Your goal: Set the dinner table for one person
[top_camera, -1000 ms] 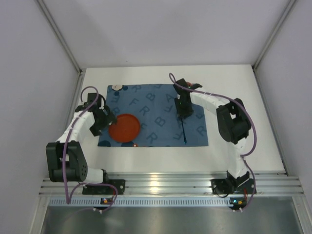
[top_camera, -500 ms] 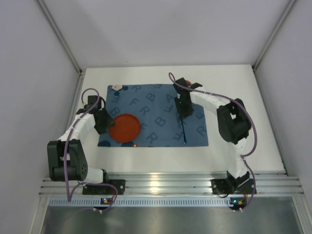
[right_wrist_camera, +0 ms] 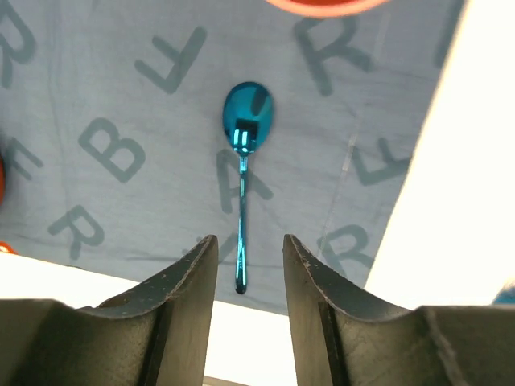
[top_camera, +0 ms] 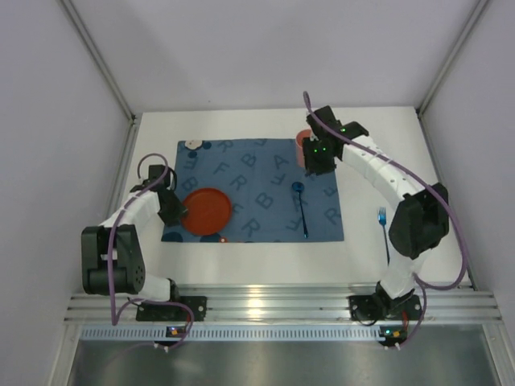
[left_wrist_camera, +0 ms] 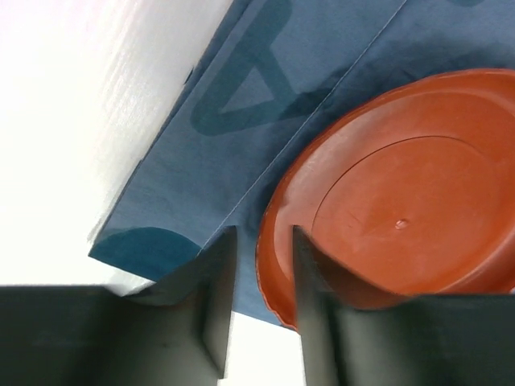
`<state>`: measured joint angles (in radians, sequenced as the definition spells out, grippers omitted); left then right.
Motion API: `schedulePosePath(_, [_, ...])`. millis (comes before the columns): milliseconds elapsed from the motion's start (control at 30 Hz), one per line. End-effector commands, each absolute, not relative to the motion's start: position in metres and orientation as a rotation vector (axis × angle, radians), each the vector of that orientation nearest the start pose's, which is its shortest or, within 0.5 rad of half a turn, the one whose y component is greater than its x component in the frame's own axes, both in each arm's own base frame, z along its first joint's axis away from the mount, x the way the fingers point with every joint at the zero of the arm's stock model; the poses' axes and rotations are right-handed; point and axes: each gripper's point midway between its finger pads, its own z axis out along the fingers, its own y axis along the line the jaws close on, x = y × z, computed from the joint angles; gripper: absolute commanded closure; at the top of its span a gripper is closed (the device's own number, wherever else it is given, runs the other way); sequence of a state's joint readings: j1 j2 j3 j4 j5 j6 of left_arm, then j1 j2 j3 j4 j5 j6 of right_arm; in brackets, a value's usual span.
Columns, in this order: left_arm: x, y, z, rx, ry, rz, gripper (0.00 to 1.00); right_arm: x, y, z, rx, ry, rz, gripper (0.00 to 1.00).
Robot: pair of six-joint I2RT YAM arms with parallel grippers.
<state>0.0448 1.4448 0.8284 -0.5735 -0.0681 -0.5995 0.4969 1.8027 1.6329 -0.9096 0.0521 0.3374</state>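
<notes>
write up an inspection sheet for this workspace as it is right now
surface: white dinner table, blue lettered placemat lying on it
job's things: red plate and blue spoon on the placemat; blue fork on bare table to its right; orange cup at its far right corner
clutter: small white object at the placemat's far left corner
grippers: left gripper open at the plate's rim; right gripper open, empty
cables: purple cable along each arm
surroundings: plain walls, metal rail at near edge

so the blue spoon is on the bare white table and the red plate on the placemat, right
No: the blue spoon lies on the placemat, not the bare table; the right wrist view shows it. The red plate is there too.
</notes>
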Motion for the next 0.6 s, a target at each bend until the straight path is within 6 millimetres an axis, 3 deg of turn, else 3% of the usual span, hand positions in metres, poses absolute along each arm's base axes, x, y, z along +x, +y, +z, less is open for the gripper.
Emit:
schedulePosePath(0, [0.29,-0.001,0.032,-0.873,2.582,-0.079,0.69,0.368,0.177,0.2,-0.079,2.562,0.225,0.61])
schedulePosePath(67, [0.293,-0.005,0.028,-0.865,2.588,-0.096,0.77,0.37,0.162,0.208,-0.029,2.549,0.231,0.6])
schedulePosePath(100, [0.295,-0.007,0.027,-0.857,2.589,-0.099,0.91,0.37,0.159,0.211,-0.023,2.543,0.235,0.6])
schedulePosePath(167, [0.299,-0.008,0.026,-0.851,2.596,-0.095,1.0,0.372,0.15,0.215,0.01,2.537,0.237,0.6])
schedulePosePath(333, [0.318,-0.015,0.041,-0.791,2.564,-0.133,1.0,0.374,0.139,0.226,0.055,2.508,0.234,0.59])
schedulePosePath(367, [0.321,-0.025,0.045,-0.749,2.573,-0.148,1.0,0.374,0.136,0.227,0.067,2.504,0.226,0.59])
schedulePosePath(567, [0.35,-0.061,0.092,-0.595,2.512,-0.22,1.0,0.368,0.084,0.217,0.242,2.519,0.148,0.57])
